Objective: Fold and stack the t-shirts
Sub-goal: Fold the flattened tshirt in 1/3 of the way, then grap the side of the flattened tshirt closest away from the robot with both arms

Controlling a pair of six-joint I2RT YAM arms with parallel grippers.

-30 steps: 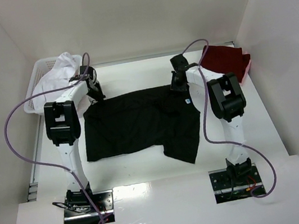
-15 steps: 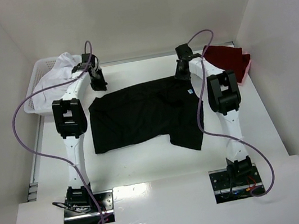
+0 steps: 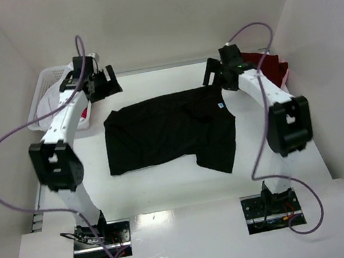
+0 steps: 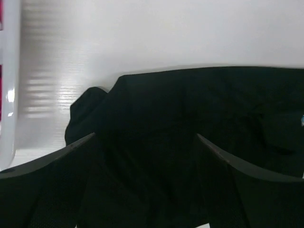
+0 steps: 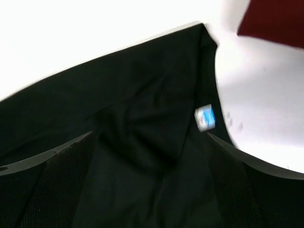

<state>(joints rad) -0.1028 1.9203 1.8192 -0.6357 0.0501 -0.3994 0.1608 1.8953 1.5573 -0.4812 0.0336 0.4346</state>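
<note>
Both jaws gape clear of the black t-shirt (image 3: 166, 133).

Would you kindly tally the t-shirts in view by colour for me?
black t-shirt: 1
dark red t-shirt: 1
white t-shirt, in the basket: 1
pink t-shirt, under the dark red one: 1
Total: at least 4

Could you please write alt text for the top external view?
A black t-shirt lies spread on a white table; the left gripper and right gripper hover open near its far corners. A white basket stands far left, a dark red t-shirt far right.
</note>
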